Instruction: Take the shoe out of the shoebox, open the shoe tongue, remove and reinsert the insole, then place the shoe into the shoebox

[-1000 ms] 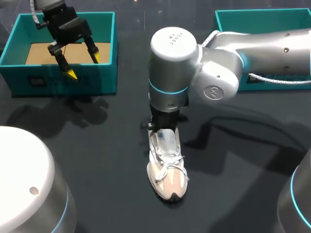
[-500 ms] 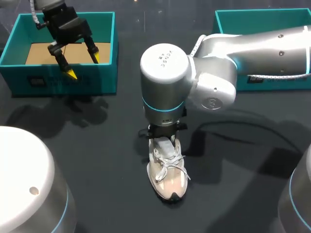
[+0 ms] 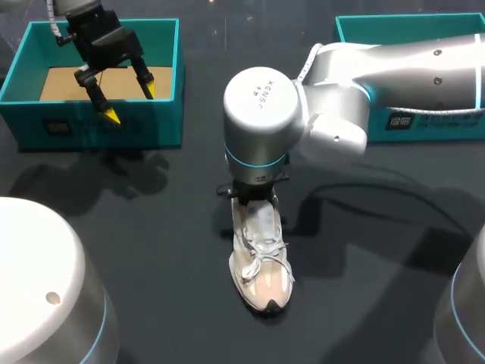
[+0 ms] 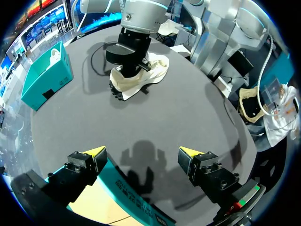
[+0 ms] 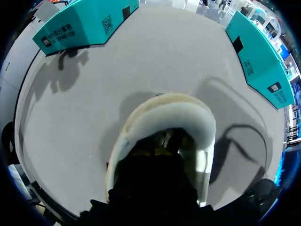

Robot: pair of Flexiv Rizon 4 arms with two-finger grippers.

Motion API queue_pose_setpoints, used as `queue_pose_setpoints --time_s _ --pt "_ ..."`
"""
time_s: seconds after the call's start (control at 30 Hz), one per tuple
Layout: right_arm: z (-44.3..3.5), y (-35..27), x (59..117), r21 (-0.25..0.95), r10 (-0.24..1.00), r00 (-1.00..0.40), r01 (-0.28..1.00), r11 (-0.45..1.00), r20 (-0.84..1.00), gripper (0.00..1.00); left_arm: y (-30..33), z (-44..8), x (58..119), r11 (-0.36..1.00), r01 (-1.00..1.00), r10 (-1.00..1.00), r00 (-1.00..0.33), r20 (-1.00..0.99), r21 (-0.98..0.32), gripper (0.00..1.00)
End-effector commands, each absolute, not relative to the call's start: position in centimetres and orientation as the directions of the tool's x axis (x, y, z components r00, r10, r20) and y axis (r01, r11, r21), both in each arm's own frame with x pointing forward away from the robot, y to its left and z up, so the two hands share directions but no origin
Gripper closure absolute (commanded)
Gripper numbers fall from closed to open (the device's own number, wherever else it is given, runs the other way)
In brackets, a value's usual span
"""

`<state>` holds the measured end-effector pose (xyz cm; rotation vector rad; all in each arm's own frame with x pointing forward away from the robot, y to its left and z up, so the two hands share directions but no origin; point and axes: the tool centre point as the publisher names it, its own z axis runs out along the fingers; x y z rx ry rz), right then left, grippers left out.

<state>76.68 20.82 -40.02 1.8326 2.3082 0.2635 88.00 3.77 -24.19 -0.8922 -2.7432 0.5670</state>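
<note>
L arm (image 3: 76,11): far left. L gripper (image 3: 130,102) points down, yellow-tipped fingers (image 4: 94,151) spread wide. R arm (image 3: 409,68): enters from right, reaches to centre. R wrist (image 3: 261,114) vertical, aimed straight down; its fingers hidden underneath.

I see the shoe (image 3: 261,265), a cream sneaker with white laces, upright on its sole at the middle of the dark table (image 3: 151,227), toe toward the near edge. The open teal shoebox (image 3: 98,129) sits far left, well apart, its brown cardboard floor showing.
</note>
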Motion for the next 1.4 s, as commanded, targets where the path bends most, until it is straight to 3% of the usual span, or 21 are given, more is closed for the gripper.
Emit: queue_pose_setpoints --time_s 0.03,0.43,0.87,1.4 --pt "-43.2 21.5 77.7 0.186 0.970 -0.242 0.953 0.238 -0.005 1.00 3.8 -24.2 88.0 0.744 0.523 0.600 -0.797 0.072 -0.415 0.00" --pt "-47.2 21.8 71.3 0.020 0.983 -0.166 0.986 0.165 0.072 1.00 3.8 -24.2 88.0 0.744 0.523 0.600 -0.797 0.072 -0.415 0.00" --pt "-39.1 20.9 73.7 0.179 0.984 -0.168 0.968 0.175 -0.058 1.00 3.8 -24.2 88.0 0.744 0.523 0.600 -0.797 0.072 -0.415 0.00" --pt "-36.0 20.4 76.5 0.234 0.982 -0.153 0.956 0.176 -0.113 1.00 3.8 -24.2 88.0 0.744 0.523 0.600 -0.797 0.072 -0.415 0.00"
